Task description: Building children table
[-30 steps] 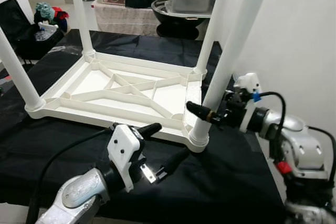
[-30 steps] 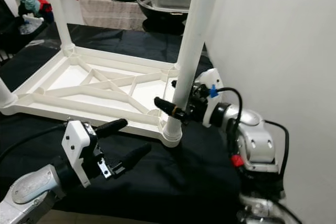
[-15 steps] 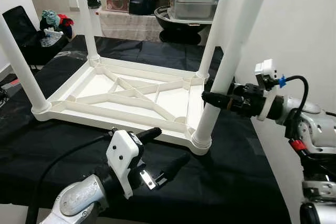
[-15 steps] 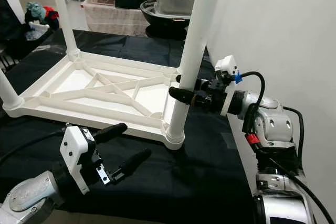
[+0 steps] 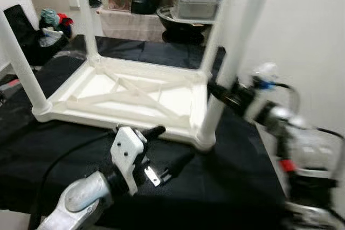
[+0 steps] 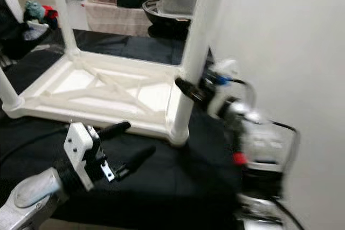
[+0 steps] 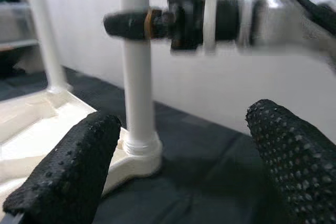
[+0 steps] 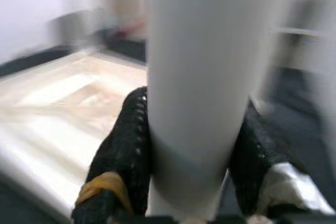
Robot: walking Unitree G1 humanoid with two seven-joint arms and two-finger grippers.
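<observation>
The white plastic table (image 5: 129,92) is lying upside down on the black cloth (image 5: 237,187), and all four legs look like they're standing in their corner sockets, so the build seems nearly done. The right gripper (image 5: 222,91) has its two fingers clamped around the near right leg (image 5: 232,63), probably seating it. The left gripper (image 5: 164,149) hovers open and empty just in front of the table's near edge.

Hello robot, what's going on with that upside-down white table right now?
Right gripper clamped on near corner leg. Left gripper open, hovering over black cloth. Table upside down, legs up. Nothing in the way.
</observation>
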